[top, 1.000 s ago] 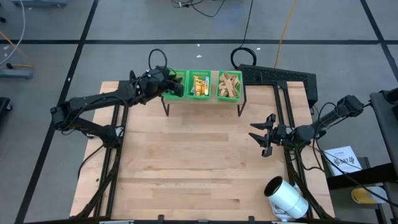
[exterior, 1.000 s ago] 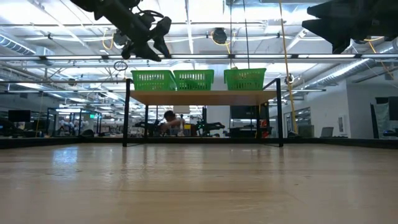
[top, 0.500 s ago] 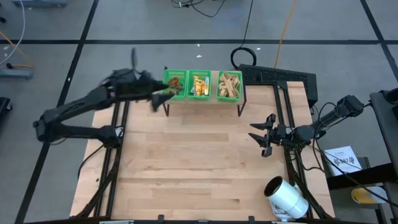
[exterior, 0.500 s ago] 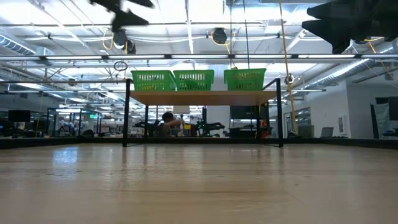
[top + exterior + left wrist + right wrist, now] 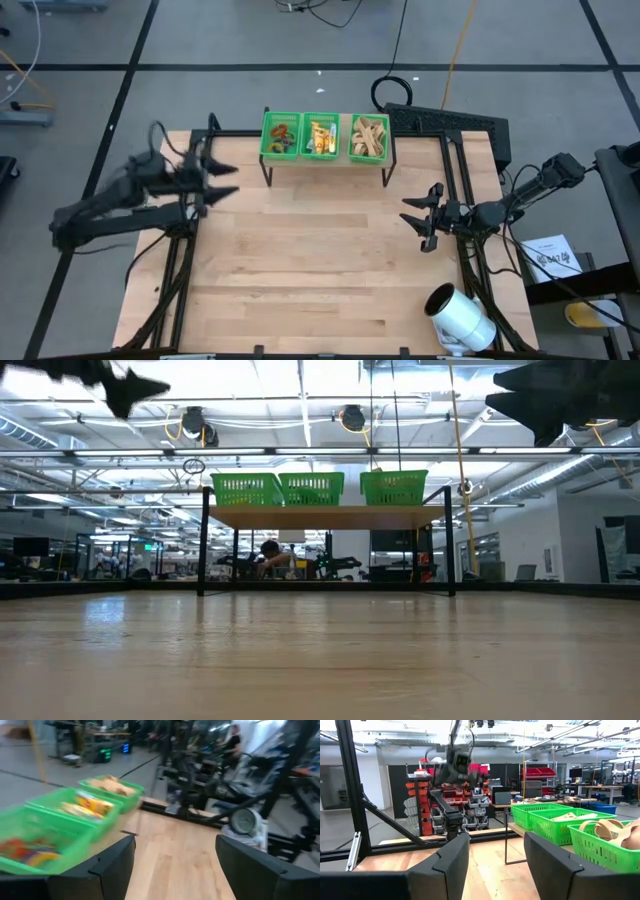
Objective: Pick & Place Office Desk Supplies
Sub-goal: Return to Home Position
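Three green baskets stand on a raised shelf at the table's far edge. The left basket [image 5: 281, 135] holds coloured rings, the middle one [image 5: 320, 137] yellow oblong pieces, the right one [image 5: 369, 138] tan rubber bands. The same baskets [image 5: 65, 827] show in the left wrist view. My left gripper [image 5: 218, 179] hangs open and empty over the table's left edge, left of the shelf and nearer than it, high in the low view [image 5: 125, 385]. My right gripper [image 5: 424, 216] waits open and empty near the right edge.
A large white cylinder [image 5: 460, 318] lies at the table's near right corner. The shelf's dark legs [image 5: 204, 540] stand on the far part of the table. Bare wood [image 5: 320, 260] spreads between the arms. A black frame [image 5: 450, 125] sits at the far right corner.
My left gripper has drawn back from above the left basket, swinging toward the table's left edge and somewhat toward the near side, and now points along the table toward the right. The baskets and my right arm have kept still.
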`<state>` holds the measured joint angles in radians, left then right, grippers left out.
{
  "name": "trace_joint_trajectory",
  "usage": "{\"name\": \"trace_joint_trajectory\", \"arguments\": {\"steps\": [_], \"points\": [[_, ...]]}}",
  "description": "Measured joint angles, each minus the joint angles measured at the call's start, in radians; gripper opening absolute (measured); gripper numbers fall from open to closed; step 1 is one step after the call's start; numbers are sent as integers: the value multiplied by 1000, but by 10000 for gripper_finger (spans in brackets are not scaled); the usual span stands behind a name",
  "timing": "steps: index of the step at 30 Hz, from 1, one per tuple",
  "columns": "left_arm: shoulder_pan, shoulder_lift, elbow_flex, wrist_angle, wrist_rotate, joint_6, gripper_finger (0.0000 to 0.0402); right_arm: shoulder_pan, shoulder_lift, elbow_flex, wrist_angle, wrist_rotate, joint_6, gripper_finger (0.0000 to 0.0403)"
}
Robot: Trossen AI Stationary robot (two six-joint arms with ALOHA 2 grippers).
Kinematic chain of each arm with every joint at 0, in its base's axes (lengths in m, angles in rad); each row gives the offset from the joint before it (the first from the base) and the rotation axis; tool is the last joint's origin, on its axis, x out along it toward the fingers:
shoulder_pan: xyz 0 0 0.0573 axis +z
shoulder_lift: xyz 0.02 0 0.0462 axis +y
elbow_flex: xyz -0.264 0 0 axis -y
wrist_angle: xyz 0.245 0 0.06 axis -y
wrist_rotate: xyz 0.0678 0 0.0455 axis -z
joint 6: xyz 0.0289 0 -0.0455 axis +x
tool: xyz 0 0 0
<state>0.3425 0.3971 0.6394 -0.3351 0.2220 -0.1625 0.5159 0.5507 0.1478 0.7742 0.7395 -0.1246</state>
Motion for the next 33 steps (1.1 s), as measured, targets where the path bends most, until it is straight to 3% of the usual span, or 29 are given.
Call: {"name": "trace_joint_trajectory", "arguments": {"steps": [5, 9, 14, 18, 25, 31, 33], "points": [[-76, -82, -300, 303, -33, -14, 283, 0, 0, 0, 0, 1, 0, 183], [-130, -152, -415, 404, -81, -10, 283, 24, -19, 0, -1, 27, -46, 183], [-211, -250, -478, 415, -107, 30, 282, 119, -68, 0, -15, 212, -117, 183], [-277, -299, -521, 418, -202, 48, 282, 182, -76, 0, -45, 316, -147, 183], [-361, -306, -600, 447, -376, 53, 283, 220, -75, -64, -102, 220, -13, 183], [-384, -305, -625, 429, -414, 70, 282, 218, -75, -130, -83, 205, 108, 183], [-383, -303, -625, 419, -435, 163, 283, 218, -75, -129, -102, 201, 137, 183]]}}
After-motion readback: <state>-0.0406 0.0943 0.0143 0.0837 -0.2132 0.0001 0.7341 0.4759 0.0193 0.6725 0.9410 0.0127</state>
